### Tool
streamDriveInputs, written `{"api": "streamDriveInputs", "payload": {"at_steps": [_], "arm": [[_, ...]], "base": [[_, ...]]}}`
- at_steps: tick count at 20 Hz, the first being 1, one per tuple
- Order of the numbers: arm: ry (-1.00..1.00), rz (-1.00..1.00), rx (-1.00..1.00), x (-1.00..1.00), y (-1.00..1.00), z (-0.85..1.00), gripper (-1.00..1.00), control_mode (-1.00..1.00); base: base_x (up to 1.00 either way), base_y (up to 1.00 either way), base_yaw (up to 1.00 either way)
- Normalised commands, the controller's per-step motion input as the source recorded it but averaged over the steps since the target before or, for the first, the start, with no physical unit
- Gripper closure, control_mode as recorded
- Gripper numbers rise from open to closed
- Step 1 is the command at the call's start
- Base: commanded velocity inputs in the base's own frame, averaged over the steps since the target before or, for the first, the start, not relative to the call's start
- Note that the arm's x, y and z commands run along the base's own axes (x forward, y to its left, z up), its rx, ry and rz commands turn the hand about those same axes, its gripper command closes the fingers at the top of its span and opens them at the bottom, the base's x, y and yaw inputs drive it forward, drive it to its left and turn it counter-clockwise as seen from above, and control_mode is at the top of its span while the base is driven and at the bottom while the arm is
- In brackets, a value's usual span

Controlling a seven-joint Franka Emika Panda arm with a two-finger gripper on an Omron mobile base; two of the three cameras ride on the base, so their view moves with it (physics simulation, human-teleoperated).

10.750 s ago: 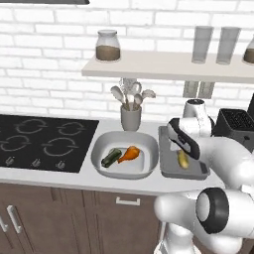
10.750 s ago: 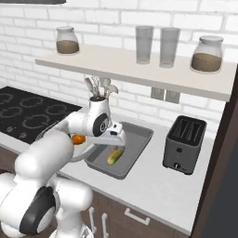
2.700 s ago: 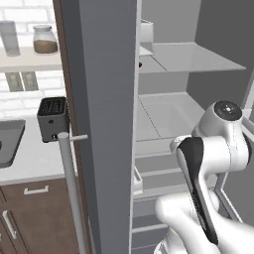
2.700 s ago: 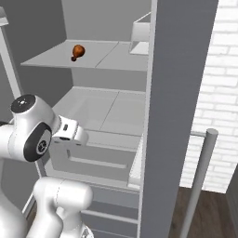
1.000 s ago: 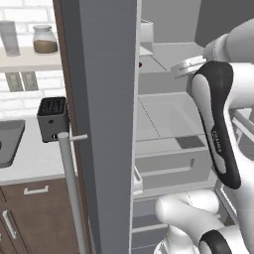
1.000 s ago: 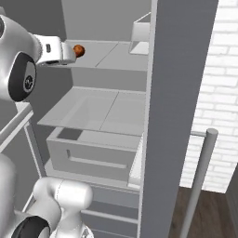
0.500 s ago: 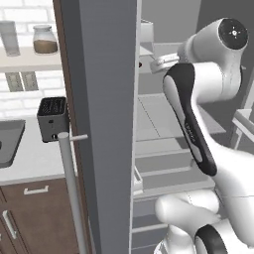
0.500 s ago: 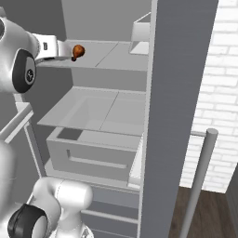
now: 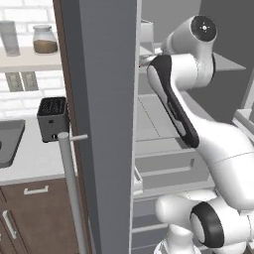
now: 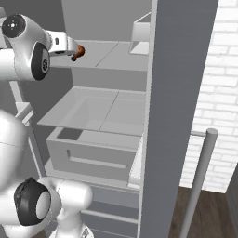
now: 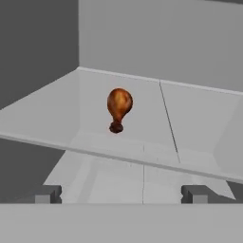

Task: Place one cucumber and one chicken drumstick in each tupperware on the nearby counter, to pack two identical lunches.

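One drumstick (image 11: 118,108) is lying mid-shelf (image 11: 199,128); glossy, likely slippery, best gripped at its bulb; tool (image 11: 121,193) fingers are standing apart.

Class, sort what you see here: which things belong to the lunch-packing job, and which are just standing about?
Job: drumstick on the fridge shelf; gripper, open, facing it; counter.

Just about: toaster; jar; fridge drawer.
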Motion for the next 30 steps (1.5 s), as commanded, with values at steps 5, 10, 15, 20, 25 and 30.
{"api": "streamDriveInputs", "payload": {"at_steps": [5, 10, 15, 20, 25, 30], "arm": [[0.0, 0.0, 0.02, 0.73, 0.21, -0.22, -1.0, -1.0], [0.07, 0.0, 0.0, 0.86, 0.16, -0.16, -1.0, -1.0], [0.07, 0.0, 0.0, 0.62, 0.0, 0.0, -1.0, -1.0], [0.08, 0.0, 0.0, 0.65, 0.07, -0.02, -1.0, -1.0], [0.07, 0.0, 0.0, 0.35, 0.13, -0.19, -1.0, -1.0], [0.01, 0.0, 0.0, 0.34, 0.07, -0.24, -1.0, -1.0]], "base": [[0.0, 0.0, 0.0], [0.0, 0.0, 0.0], [0.0, 0.0, 0.0], [0.0, 0.0, 0.0], [0.0, 0.0, 0.0], [0.0, 0.0, 0.0]]}}
